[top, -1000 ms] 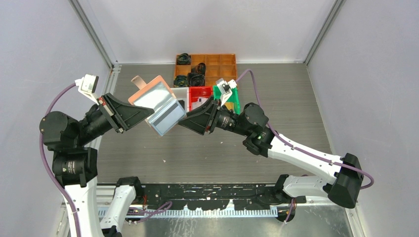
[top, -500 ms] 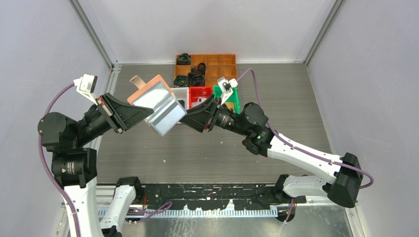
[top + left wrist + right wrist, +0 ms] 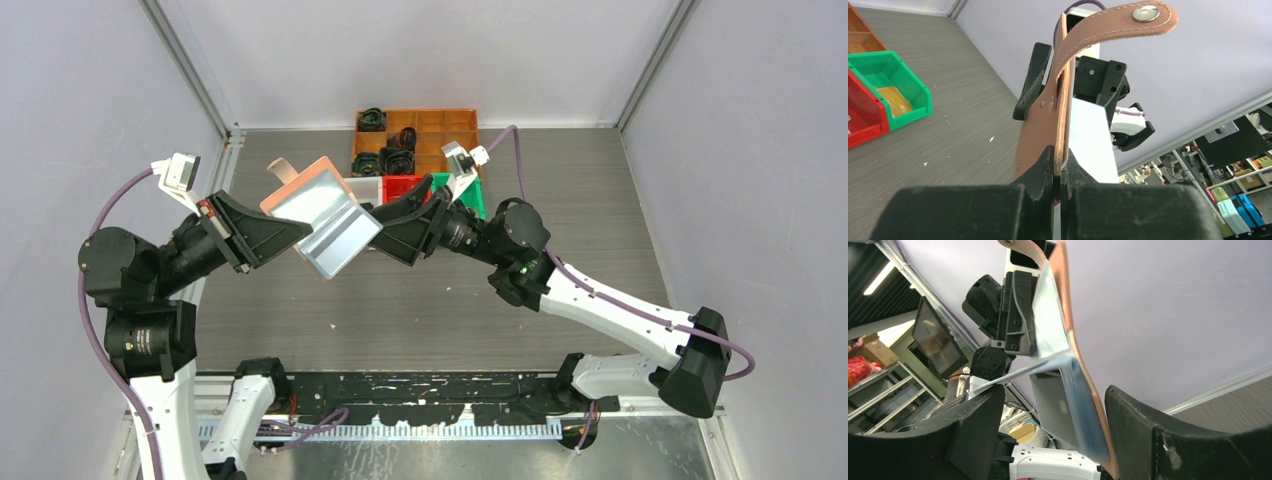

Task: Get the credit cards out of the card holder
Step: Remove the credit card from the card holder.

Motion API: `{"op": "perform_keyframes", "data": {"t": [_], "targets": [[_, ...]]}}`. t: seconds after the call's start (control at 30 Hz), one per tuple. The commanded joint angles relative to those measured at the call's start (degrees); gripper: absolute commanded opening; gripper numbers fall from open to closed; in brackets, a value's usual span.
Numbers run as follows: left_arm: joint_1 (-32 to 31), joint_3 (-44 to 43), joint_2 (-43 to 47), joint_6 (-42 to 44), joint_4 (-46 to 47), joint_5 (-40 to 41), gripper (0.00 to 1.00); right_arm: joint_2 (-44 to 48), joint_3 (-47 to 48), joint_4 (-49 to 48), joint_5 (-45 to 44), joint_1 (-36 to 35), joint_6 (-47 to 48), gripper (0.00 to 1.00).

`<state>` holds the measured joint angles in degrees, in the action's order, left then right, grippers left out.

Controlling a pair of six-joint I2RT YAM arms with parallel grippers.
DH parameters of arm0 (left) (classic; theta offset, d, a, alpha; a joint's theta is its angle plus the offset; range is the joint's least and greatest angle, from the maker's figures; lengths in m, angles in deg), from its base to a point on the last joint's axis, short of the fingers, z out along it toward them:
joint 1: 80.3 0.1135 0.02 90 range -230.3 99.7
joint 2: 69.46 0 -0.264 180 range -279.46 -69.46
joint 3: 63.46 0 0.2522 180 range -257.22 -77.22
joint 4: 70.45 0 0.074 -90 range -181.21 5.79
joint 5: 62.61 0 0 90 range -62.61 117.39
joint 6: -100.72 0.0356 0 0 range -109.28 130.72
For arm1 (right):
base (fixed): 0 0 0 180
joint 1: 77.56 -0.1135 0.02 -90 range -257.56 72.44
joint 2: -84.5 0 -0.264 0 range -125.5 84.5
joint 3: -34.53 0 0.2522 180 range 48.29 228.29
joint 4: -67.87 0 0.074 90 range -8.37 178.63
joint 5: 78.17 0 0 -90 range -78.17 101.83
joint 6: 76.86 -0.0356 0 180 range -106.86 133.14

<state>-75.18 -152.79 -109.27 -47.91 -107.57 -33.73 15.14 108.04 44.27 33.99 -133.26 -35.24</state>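
Even, diffuse light fills the overhead view, bright on the pale walls, with only soft shadows under the arms. In the right wrist view the card holder [image 3: 1075, 390] smears with motion blur at its lower edge. Both wrist views blur their near black fingers [image 3: 1043, 172].

A: Where is free room seen over the desk [image 3: 560, 170]?
B: Right of the green bin [image 3: 472, 197] and in front of both arms.
A: What blocks the middle?
B: The raised card holder [image 3: 325, 215], flanked by both hands, with the bins behind
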Motion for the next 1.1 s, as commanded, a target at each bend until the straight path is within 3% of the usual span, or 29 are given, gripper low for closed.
{"op": "perform_keyframes", "data": {"t": [0.0,0.13,0.2,0.5,0.67,0.73,0.87,1.0,1.07], "targets": [[0.1,0.2,0.7,3.3,-0.1,-0.9,0.00,-2.2,5.4,-3.7,4.9,-0.1,-0.2,0.79],[0.1,0.6,0.8,3.4,-0.2,-2.8,0.00,-4.8,8.3,-3.5,6.4,-0.1,-0.5,0.79],[0.1,0.7,1.0,3.4,-0.2,-3.5,0.00,-5.9,9.1,-4.4,7.3,-0.1,-1.7,0.74],[0.1,0.1,1.0,4.8,-0.9,-3.4,0.01,-6.1,7.6,-8.8,8.1,-0.1,-7.2,0.29],[0.1,-1.6,1.4,11.1,-8.1,3.8,0.19,-4.5,5.6,-10.7,6.4,-0.1,-9.2,0.12],[0.1,-2.6,1.6,14.2,-11.1,8.0,0.29,-4.3,5.4,-10.4,6.1,-0.1,-9.7,0.08],[0.1,-5.0,2.0,18.5,-14.5,14.6,0.27,-3.4,4.0,-7.8,4.7,0.0,-10.2,0.02],[0.1,-11.3,-1.3,19.9,-16.6,12.0,0.25,-1.5,1.6,-5.4,3.2,0.8,-9.8,0.01],[0.1,-12.8,-3.2,19.9,-16.3,8.4,0.29,-0.8,1.3,-3.2,3.3,1.0,-9.1,0.01]]}}
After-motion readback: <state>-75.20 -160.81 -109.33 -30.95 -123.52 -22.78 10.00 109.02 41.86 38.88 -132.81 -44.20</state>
